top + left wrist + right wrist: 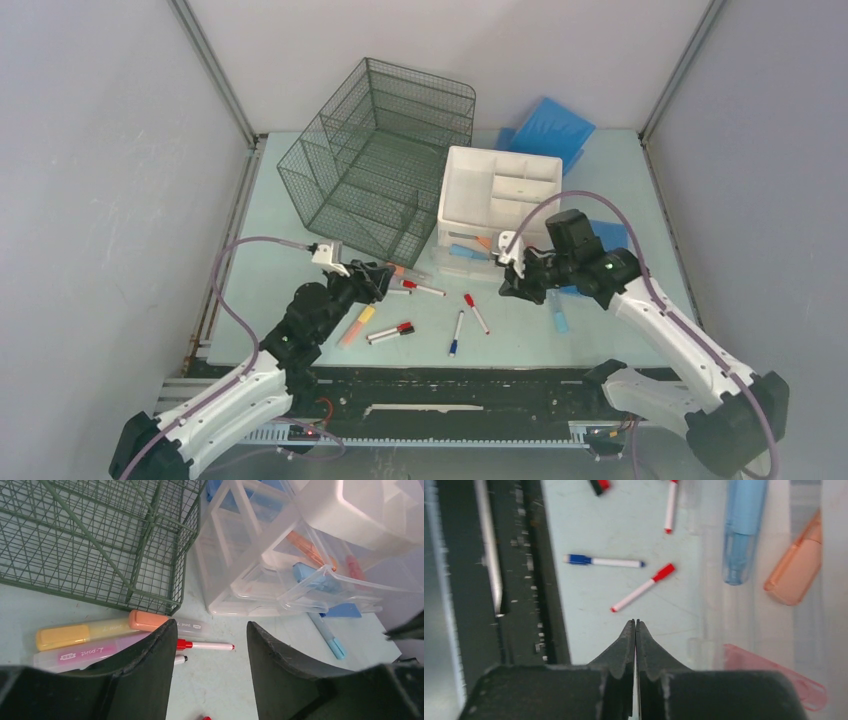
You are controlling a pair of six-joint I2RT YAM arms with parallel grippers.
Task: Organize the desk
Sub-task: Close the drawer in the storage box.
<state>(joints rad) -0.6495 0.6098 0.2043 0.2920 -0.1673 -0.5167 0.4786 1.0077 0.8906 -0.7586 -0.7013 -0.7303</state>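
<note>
Left wrist view: our left hand [211, 625] apart, empty.
Orange highlighter [150, 621]: nine o'clock, lying nine-to-three.
Right hand [635, 625]: together.

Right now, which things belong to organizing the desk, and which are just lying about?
Job: desk, red-capped marker, blue-capped marker, yellow highlighter, light blue pen, blue folder, white drawer unit, wire-mesh organizer.
Just there: black front rail, grey wall.
</note>
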